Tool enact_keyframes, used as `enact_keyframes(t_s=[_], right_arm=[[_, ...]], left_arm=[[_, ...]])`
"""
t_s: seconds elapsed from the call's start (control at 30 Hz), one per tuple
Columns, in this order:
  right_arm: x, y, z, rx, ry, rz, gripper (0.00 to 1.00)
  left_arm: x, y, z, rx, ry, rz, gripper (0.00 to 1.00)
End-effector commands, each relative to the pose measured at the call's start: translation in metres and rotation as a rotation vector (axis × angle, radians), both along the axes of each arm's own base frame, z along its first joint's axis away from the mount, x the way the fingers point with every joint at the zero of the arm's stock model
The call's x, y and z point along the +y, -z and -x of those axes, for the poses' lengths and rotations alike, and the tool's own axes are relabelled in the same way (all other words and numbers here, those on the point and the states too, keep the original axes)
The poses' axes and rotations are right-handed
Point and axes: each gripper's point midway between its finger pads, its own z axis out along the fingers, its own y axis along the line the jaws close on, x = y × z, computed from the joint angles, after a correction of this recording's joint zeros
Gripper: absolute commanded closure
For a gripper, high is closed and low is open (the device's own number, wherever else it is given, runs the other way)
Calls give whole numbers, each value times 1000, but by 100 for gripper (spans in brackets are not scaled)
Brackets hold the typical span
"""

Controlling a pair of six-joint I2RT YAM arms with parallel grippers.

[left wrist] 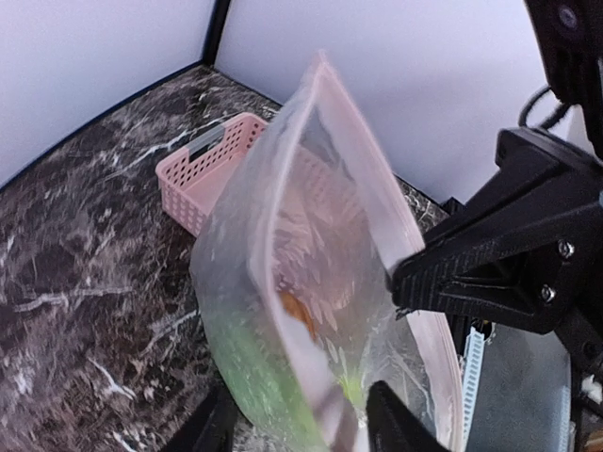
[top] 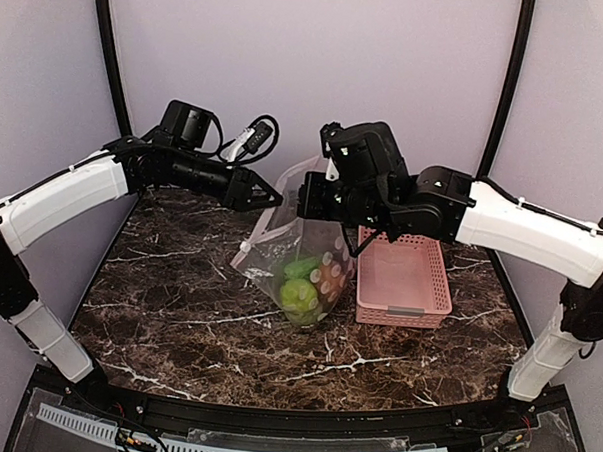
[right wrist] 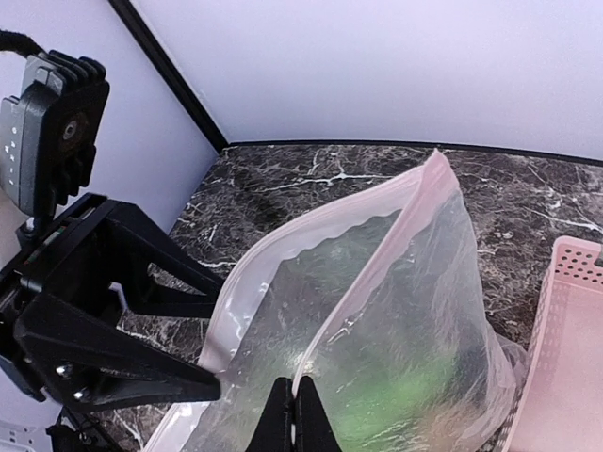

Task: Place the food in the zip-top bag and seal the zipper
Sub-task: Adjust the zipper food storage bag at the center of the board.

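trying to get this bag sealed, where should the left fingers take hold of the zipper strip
Probably the zipper strip at its end nearest the left fingers, coming in from the left with one finger on each face. The bag hangs upright, its mouth gaping mid-length, and the right fingers pinch one lip farther along.

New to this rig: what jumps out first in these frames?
A clear dotted bag is held up mid-table, mouth open, green fruit in its bottom. The right fingers are shut on its pink rim; the left fingers stand open at the other side. A pink basket sits to its right.
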Motion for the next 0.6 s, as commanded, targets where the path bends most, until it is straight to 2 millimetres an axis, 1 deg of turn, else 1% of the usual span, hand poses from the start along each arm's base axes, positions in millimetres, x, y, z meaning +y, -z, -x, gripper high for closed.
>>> enact_keyframes(t_s=[0.0,0.03,0.07,0.1,0.13,0.17,0.23,0.3,0.33,0.37,0.4,0.43,0.57], right_arm=[[-14,-1,-15,-13,140,-69,100],[-16,0,-16,-13,151,-69,100],[-16,2,-17,-13,156,-66,100],[-16,3,-18,-12,160,-64,100],[-17,4,-19,-11,162,-62,100],[-16,5,-20,-10,164,-64,100],[-15,7,-21,-8,165,-61,100],[-14,8,-22,-7,164,-60,100],[-13,8,-23,-8,164,-60,100],[-13,8,-23,-8,163,-60,100],[-12,9,-23,-7,162,-59,100],[-12,9,-23,-7,161,-59,100],[-11,10,-24,-9,161,-55,100]], left_arm=[[25,4,9,-57,-88,-68,40],[29,-1,8,-81,-113,-56,27],[36,-2,17,-81,-129,-44,22],[40,7,19,-74,-143,-46,14],[46,-4,28,-83,-153,-13,6],[51,-3,36,-87,-156,5,4],[57,-1,50,-63,-158,39,2],[58,6,65,-27,-140,69,1],[57,6,70,-11,-132,88,1],[57,12,78,11,-126,92,1],[56,12,82,13,-117,103,1],[57,18,89,28,-109,103,1],[57,25,97,43,-101,110,3]])
